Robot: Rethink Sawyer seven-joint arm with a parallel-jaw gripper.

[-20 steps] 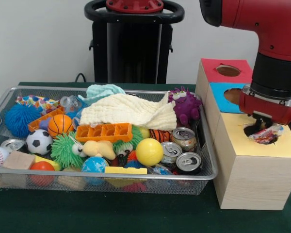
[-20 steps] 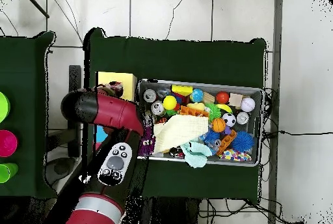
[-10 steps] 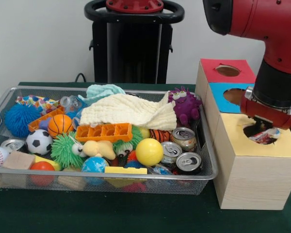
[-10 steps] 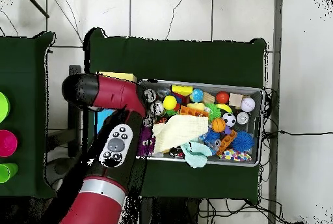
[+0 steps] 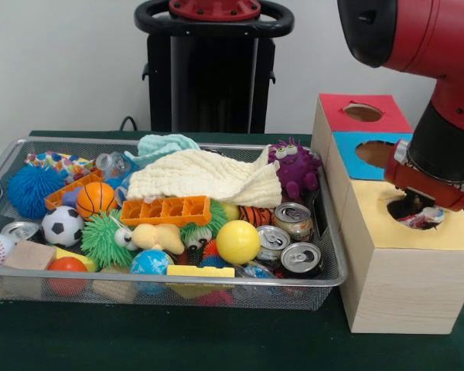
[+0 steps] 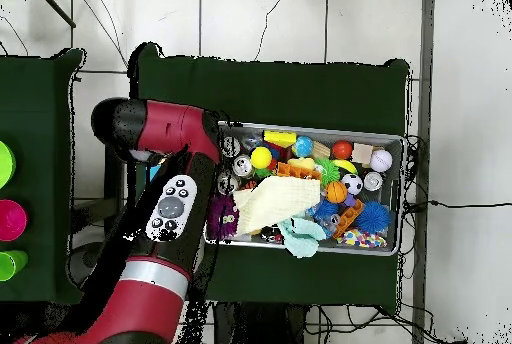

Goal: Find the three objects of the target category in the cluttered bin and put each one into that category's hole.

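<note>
My gripper [image 5: 419,210] hangs low over the round hole [image 5: 404,209] in the yellow-topped wooden box [image 5: 448,233], right of the bin. It is shut on a crinkly red and white packet [image 5: 423,220] that sits at the hole's rim, partly inside. The fingers are mostly hidden under the red wrist. In the overhead view the red arm [image 6: 165,215] covers the boxes and the gripper. The wire bin [image 5: 170,144] holds mixed clutter: several drink cans [image 5: 294,220], balls, a cream cloth [image 5: 205,176] and a purple monster toy [image 5: 295,168].
Behind the yellow box stand a blue-topped box [image 5: 371,151] and a red-topped box [image 5: 362,112], each with a hole. The bin [image 6: 310,128] lies right of the arm in the overhead view. Coloured cups [image 6: 8,218] sit on a second table at the left.
The arm has turned a little over the yellow box. The packet still rests partly in the hole.
</note>
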